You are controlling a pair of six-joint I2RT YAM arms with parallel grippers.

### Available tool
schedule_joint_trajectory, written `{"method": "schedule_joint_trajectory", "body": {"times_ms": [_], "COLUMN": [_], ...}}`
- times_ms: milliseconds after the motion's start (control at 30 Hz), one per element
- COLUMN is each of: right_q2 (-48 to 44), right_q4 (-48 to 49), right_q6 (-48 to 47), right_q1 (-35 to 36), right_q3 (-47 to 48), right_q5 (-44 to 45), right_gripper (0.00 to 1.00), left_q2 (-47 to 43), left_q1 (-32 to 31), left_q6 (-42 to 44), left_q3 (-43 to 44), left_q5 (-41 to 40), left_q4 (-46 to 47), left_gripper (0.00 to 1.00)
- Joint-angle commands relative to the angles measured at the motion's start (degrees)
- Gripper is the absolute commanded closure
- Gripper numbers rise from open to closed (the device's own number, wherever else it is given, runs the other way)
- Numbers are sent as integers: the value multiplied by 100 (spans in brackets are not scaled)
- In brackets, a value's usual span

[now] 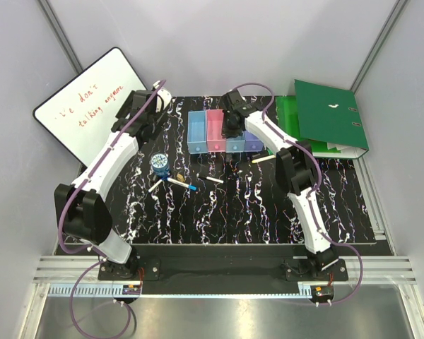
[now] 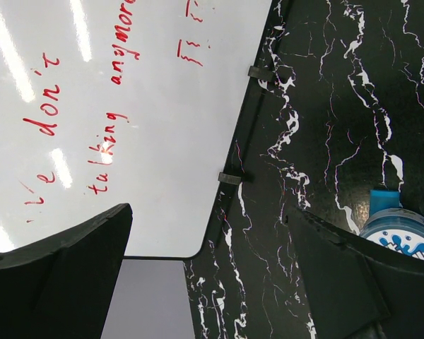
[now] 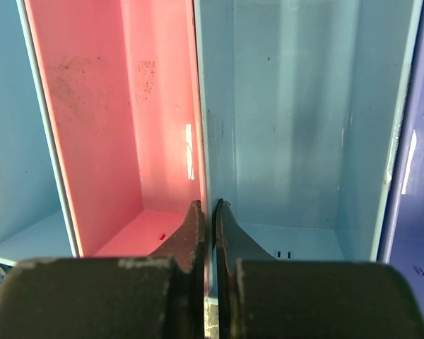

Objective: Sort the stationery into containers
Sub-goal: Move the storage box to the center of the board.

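Marbled table (image 1: 219,212): right jaws closed over pink bin (image 3: 106,106) edge.

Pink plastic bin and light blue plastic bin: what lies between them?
Only their thin shared wall, with the shut right tool over it, per the right wrist view.

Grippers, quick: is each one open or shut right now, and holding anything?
Left gripper: open, empty, near the whiteboard.
Right gripper: shut, holding the shared wall of the pink bin and light blue bin.

White arms (image 1: 119,154), purple cables (image 1: 251,85), black left hand (image 2: 208,226) and right hand (image 3: 208,212)
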Motion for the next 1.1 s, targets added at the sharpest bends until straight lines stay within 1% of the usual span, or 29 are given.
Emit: {"method": "schedule_joint_trajectory", "body": {"times_ms": [0, 133, 300, 333, 400, 433, 500, 533, 567, 633, 800, 833, 1033, 1067], "right_q2": [-164, -235, -59, -41, -15, 20, 29, 46, 47, 12, -199, -234, -480, -594], "right_q4": [-665, -656, -613, -595, -499, -472, -393, -367, -332, -261, -138, -94, 29, 46], "right_q6": [687, 714, 591, 582, 469, 433, 293, 266, 179, 64, -375, -437, -1244, -1385], "right_q1": [222, 284, 275, 275, 275, 267, 249, 240, 232, 231, 223, 214, 109, 82], "right_q3": [-493, -660, -424, -388, -344, -266, -169, -81, -37, 68, 349, 402, 991, 1027], "right_q5": [-455, -446, -296, -349, -454, -524, -647, -683, -700, -745, -719, -692, -586, -647], "right_gripper": [100, 100, 100, 95, 80, 68, 60, 54, 51, 42, 36, 33, 31, 29], "left_q2": [-212, -221, -230, -239, -239, -256, -256, -274, -274, -300, -450, -485, -739, -809], "left_q1": [41, 59, 76, 85, 85, 94, 103, 103, 103, 103, 103, 103, 103, 103], "left_q6": [31, 22, 31, 31, 31, 22, 14, 14, 14, -13, -66, -66, -39, 22], "left_q3": [157, 183, 157, 148, 130, 130, 121, 104, 95, 86, -63, -150, -563, -625], "left_q5": [63, 72, 107, 107, 107, 107, 116, 125, 133, 169, 344, 379, 765, 827], "left_q4": [-11, -29, -38, -38, -29, -38, -47, -47, -47, -47, -47, -47, -20, -38], "left_gripper": [1, 1, 1, 1, 1, 1, 1, 1, 1, 1, 1, 1, 1, 1]}}
